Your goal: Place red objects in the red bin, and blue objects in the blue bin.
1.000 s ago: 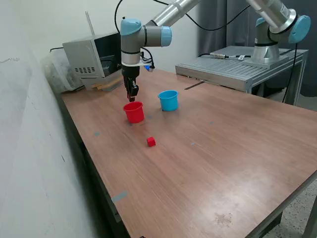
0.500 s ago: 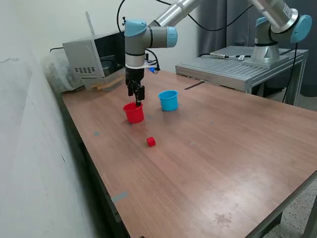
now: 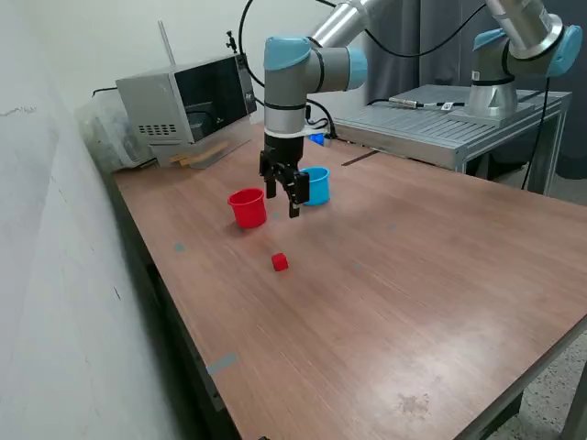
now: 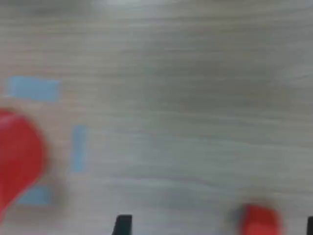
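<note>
Wooden table (image 3: pixel 431 302), pale wall (image 3: pixel 55 275) beside it, dark curtain (image 3: pixel 413 37) behind.

A long wooden surface (image 3: pixel 413 302) runs along a pale wall (image 3: pixel 55 302). At its far end stands a grey microwave (image 3: pixel 179 105) with a dark door, a crumpled clear plastic bag (image 3: pixel 101 137) beside it. Small strips of blue tape (image 4: pixel 33 89) are stuck to the wood. Beyond, a grey metal platform (image 3: pixel 440 124) carries a second arm's base.
</note>
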